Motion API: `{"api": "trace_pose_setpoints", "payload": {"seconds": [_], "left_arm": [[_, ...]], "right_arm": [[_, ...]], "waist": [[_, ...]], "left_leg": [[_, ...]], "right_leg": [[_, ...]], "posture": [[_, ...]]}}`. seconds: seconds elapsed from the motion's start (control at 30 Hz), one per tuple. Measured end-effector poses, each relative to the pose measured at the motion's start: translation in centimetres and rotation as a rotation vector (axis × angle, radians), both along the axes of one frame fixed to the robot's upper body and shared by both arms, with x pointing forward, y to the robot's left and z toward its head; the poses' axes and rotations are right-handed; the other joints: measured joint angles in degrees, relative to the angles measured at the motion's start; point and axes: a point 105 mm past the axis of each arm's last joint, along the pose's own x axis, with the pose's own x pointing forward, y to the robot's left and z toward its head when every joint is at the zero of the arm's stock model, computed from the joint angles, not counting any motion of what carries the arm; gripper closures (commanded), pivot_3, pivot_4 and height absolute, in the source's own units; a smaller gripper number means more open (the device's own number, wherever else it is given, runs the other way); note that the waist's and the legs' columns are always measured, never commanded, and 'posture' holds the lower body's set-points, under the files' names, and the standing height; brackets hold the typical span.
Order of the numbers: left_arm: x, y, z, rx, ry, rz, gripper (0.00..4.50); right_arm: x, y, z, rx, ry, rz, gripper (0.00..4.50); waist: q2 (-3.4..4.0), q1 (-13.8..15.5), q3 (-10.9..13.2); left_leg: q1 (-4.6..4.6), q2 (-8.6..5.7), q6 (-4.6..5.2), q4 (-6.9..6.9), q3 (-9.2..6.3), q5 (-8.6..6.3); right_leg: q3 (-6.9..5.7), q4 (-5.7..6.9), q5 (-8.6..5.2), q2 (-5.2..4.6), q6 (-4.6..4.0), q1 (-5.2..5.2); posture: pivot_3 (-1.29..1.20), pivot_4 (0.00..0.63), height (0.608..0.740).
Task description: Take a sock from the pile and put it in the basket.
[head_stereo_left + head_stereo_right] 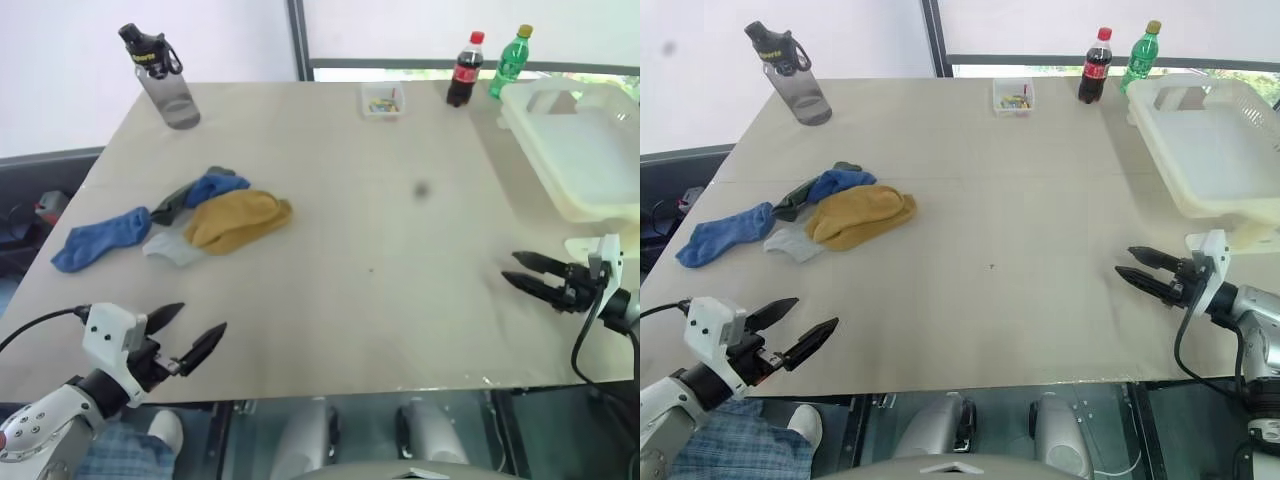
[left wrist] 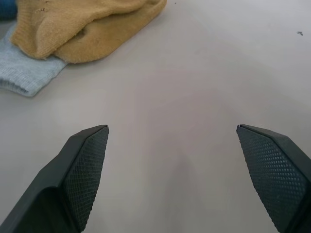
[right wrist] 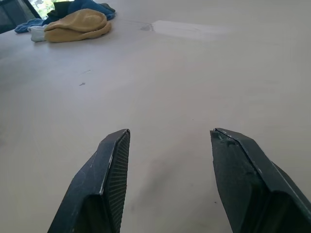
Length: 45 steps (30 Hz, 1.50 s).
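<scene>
Pale wooden table filling most of the head view, white wall and window strip behind, dark floor at the left edge.

Pile lying in the left-centre of the frame: blue sock stretched out at its left end, second blue sock at the top beside a dark grey one, pale grey sock tucked against the lower edge of the mustard-yellow socks, which sit bunched at the right end. Nothing lifted from it.

Basket at the upper right of the frame, overhanging the table's right edge, cream-white, low-walled, no sock visible inside.

Left gripper at the lower left, just over the near table edge, fingers spread wide, holding nothing, well short of the pile; yellow and pale grey socks seen ahead of its fingertips in the left wrist view.

Right gripper at the right, below the basket, fingers parted moderately, holding nothing, pointing across bare tabletop toward the pile.

Along the far edge: grey water bottle upper left, small clear box top centre, cola bottle and green bottle to its right.
</scene>
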Motion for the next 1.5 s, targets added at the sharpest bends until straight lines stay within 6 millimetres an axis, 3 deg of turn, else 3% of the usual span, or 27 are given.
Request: {"api": "trace_pose_setpoints", "payload": {"seconds": [0.27, 0.97, 1.1, 1.2, 1.37, 1.5], "left_arm": [[0.6, 0.2, 1.1, -0.003, -0.033, -0.04, 0.0], [1.9, 0.1, 1.8, -0.026, -0.082, -0.058, 0.0], [3.4, -0.3, 2.1, -0.015, -0.114, -0.044, 0.0], [4.5, -1.0, 2.3, -0.012, -0.131, -0.048, 0.0], [6.9, -2.2, 2.3, -0.009, -0.155, -0.042, 0.0], [8.6, -2.6, 2.0, 0.006, -0.165, -0.008, 0.0]], "right_arm": [[-1.3, -0.1, -0.3, -0.01, 0.016, 0.046, 1.81], [-1.9, 0.3, 0.1, -0.012, 0.006, 0.065, 1.81], [-1.9, 1.8, 1.6, 0.004, -0.048, 0.103, 1.81], [-2.2, 4.3, 3.5, 0.037, -0.146, 0.157, 1.81], [-2.0, 7.4, 6.2, 0.089, -0.153, 0.238, 1.81], [-1.7, 8.1, 6.8, 0.102, -0.138, 0.243, 1.81]], "waist": [[-0.02, 0.21, 0.01], [-0.02, 0.12, 0.01], [-0.02, 0.15, 0.01], [-0.02, 0.07, 0.01], [-0.04, 0.16, 0.01], [-0.09, 0.48, 0.03]], "left_leg": [[-0.02, -0.01, 0.0, 0.01, -0.01, 0.0], [0.0, 0.0, 0.0, 0.02, -0.01, 0.0], [0.0, 0.01, 0.0, 0.04, -0.02, 0.01], [0.0, 0.03, 0.0, 0.04, -0.03, 0.01], [0.0, 0.01, 0.0, 0.15, -0.05, 0.01], [-0.09, -0.01, 0.0, 0.15, -0.1, 0.01]], "right_leg": [[-0.04, 0.01, 0.0, 0.01, 0.0, 0.01], [-0.02, 0.03, 0.0, 0.14, 0.01, 0.01], [-0.01, 0.07, 0.01, 0.19, 0.01, 0.01], [0.0, 0.09, 0.01, 0.21, 0.02, 0.0], [-0.03, 0.17, 0.01, 0.23, 0.02, 0.0], [-0.09, 0.13, 0.01, 0.29, 0.02, -0.02]], "posture": [[0.0, 0.15, 0.74], [0.0, 0.15, 0.74], [0.0, 0.15, 0.74], [0.0, 0.15, 0.74], [0.0, 0.15, 0.74], [0.0, 0.15, 0.74]]}}
